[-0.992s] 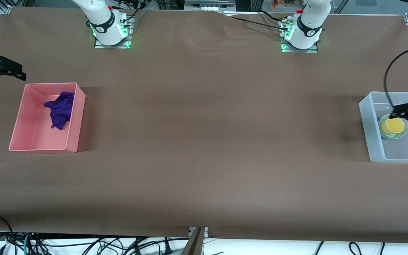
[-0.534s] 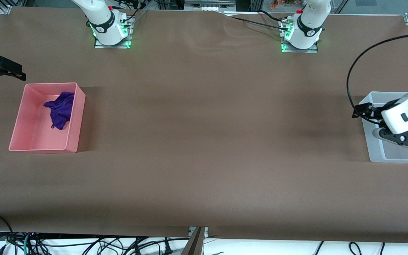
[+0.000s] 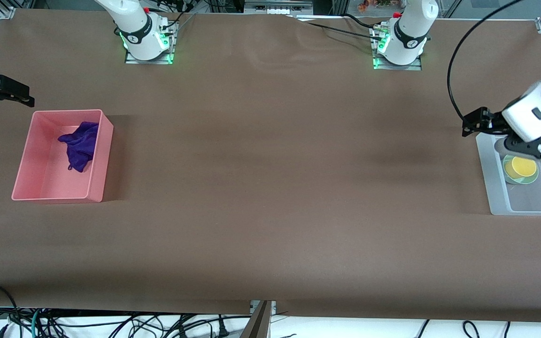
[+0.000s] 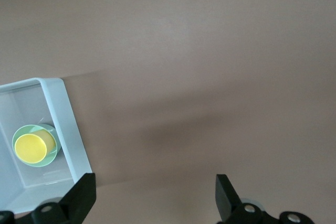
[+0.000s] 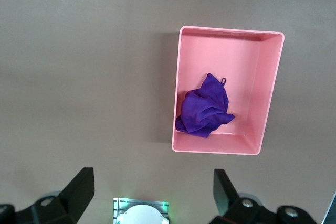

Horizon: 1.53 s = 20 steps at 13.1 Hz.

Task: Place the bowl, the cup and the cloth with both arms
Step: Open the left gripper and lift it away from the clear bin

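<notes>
We see the small yellow plastic cup [image 3: 523, 166] nested in the pale mint-green bowl [image 3: 510, 176] inside the clear plastic bin [image 3: 491, 183], the left gripper [image 3: 473, 123] spread empty above its rim, the crumpled deep purple cloth [image 3: 80, 145] in the pink rectangular bin [image 3: 96, 173], and the right gripper [image 5: 152, 195] spread empty, waiting high over the table.

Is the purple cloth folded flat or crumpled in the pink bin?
Crumpled. The cloth lies bunched in an uneven heap with its loop sticking out, on the floor of the pink bin.
</notes>
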Each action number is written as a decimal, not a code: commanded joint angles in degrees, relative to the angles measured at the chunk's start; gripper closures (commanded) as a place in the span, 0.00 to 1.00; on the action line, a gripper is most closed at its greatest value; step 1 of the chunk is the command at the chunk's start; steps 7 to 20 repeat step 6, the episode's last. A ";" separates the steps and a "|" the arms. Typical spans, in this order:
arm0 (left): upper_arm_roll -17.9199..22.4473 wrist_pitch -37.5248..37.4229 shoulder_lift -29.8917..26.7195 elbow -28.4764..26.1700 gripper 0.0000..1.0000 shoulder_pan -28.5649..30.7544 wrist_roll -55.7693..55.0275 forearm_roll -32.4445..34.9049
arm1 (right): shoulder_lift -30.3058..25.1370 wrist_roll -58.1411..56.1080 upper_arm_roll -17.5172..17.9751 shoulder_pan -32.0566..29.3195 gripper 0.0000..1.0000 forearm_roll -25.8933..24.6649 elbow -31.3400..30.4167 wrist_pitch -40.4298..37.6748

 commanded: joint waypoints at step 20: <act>2.57 9.33 -8.83 -13.75 0.00 -2.01 -2.09 -1.55 | 0.05 -0.64 -0.45 -0.50 0.00 0.96 0.46 -0.14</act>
